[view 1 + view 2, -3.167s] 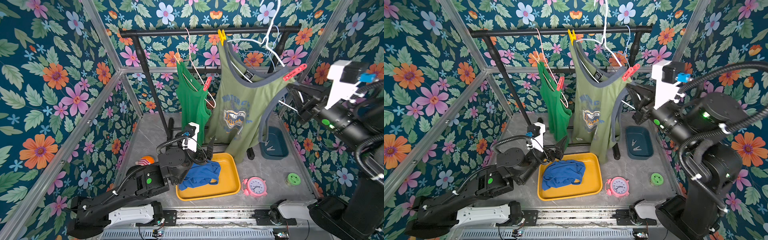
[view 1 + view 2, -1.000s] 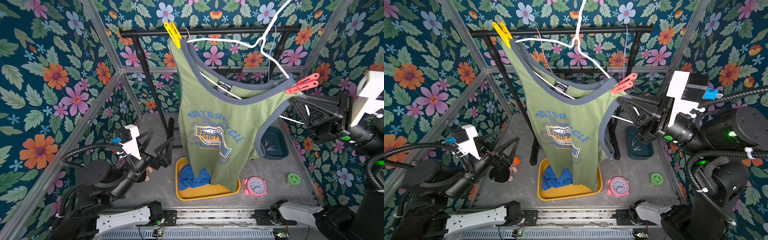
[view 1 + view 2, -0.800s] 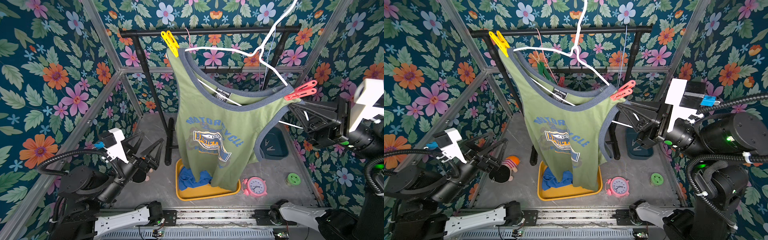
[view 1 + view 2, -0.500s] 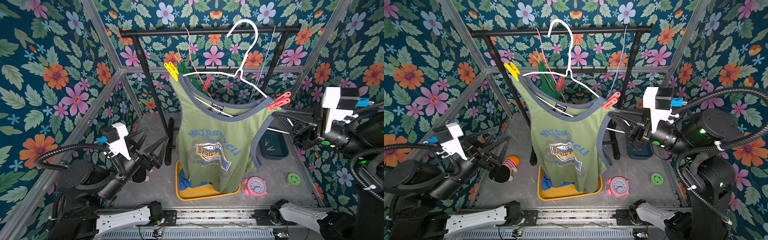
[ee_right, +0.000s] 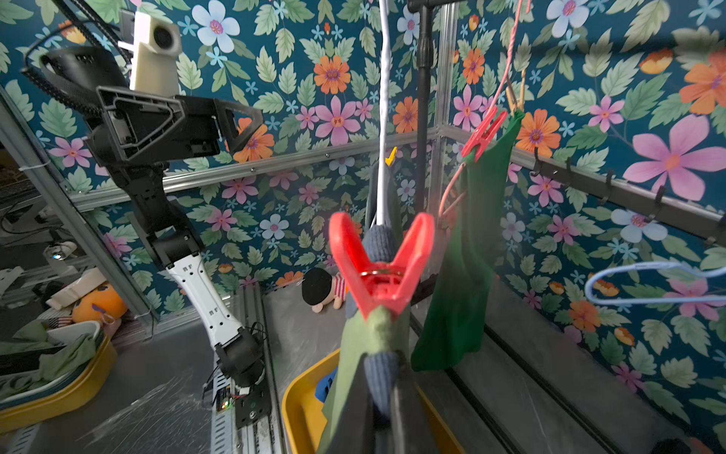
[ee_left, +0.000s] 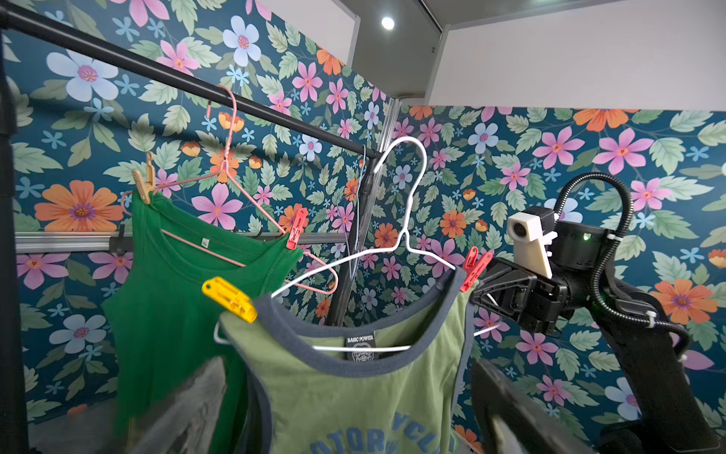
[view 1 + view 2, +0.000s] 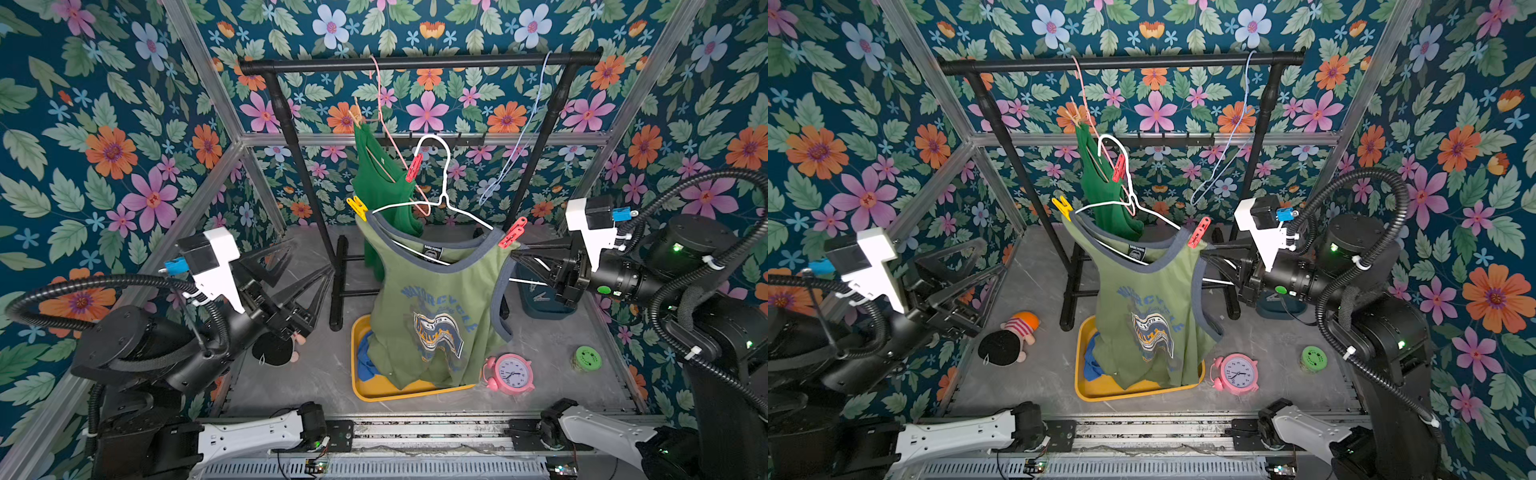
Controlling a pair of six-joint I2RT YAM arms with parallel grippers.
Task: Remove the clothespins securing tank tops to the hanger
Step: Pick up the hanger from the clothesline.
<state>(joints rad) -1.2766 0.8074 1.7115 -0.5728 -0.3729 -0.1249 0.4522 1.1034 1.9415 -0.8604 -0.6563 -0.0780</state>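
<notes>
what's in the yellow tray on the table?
Crumpled blue fabric shows at one edge of the yellow plastic tray. The olive-green tank top with grey trim, on the white wire hanger, hangs over the tray and hides the rest; anything under it can't be seen.

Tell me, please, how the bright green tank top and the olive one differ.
The bright green tank top is plain; the olive tank top has grey trim and a chest print. The green one's pink hanger hooks the rail; the olive one's white hanger is off it, held in the right hand. The green one has a peach clothespin, the olive one a yellow clothespin. Both are sleeveless.
</notes>
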